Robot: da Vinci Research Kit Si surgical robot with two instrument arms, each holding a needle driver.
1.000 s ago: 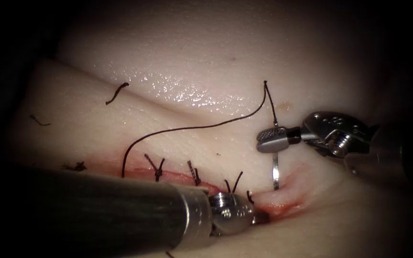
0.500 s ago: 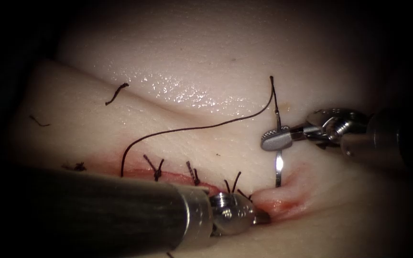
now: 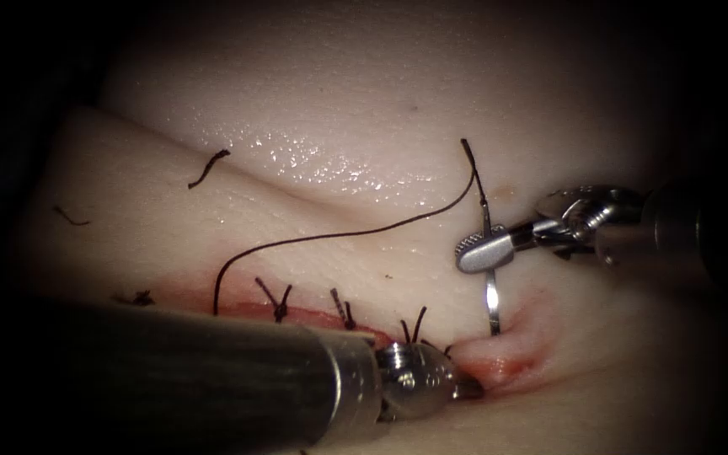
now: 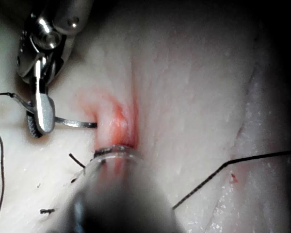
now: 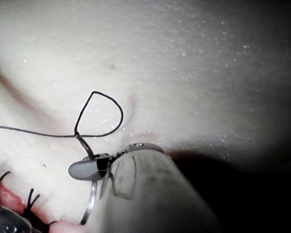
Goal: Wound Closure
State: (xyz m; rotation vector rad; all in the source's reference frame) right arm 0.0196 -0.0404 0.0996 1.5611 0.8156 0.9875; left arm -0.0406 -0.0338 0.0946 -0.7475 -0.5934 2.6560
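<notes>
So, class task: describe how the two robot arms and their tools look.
The left arm is a thick dark shaft with a shiny silver collar and a rounded steel tool at its tip. The right arm's tool has small flat grey jaws with a ridged face, on a silver hinged wrist with a round screw, before a dark shaft.

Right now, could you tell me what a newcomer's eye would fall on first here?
The right end effector is shut on the needle near its thread end, with the tip in the tissue at the cut's right end. The thread arcs left from it across the tissue. The left end effector presses into the cut.
</notes>
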